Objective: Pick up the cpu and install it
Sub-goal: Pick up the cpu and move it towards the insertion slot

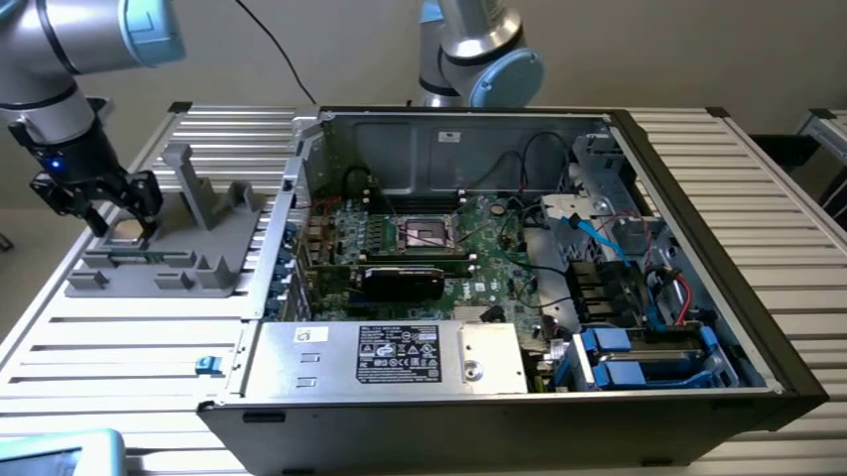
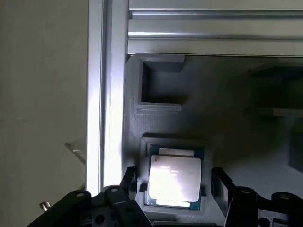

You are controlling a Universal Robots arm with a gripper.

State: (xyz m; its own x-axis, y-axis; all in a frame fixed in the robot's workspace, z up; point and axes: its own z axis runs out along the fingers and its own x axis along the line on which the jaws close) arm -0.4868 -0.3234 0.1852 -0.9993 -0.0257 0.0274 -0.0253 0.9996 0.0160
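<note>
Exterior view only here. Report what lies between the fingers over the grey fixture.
Observer: The cpu, lying flat in a recess of the grey fixture, silver top up.
Operator: Say whether the gripper has it.
Observer: No. The jaws stand open, a finger on each side, with gaps to its edges.
Operator: Describe the fixture past it.
Observer: An empty square pocket.

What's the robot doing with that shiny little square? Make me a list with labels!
gripper: black gripper, open, straddling the chip without gripping it
cpu: small flat silver-topped square cpu, lying in a pocket of the grey plastic fixture
socket: dark square socket with metal frame, on the green board, without the cpu
</note>
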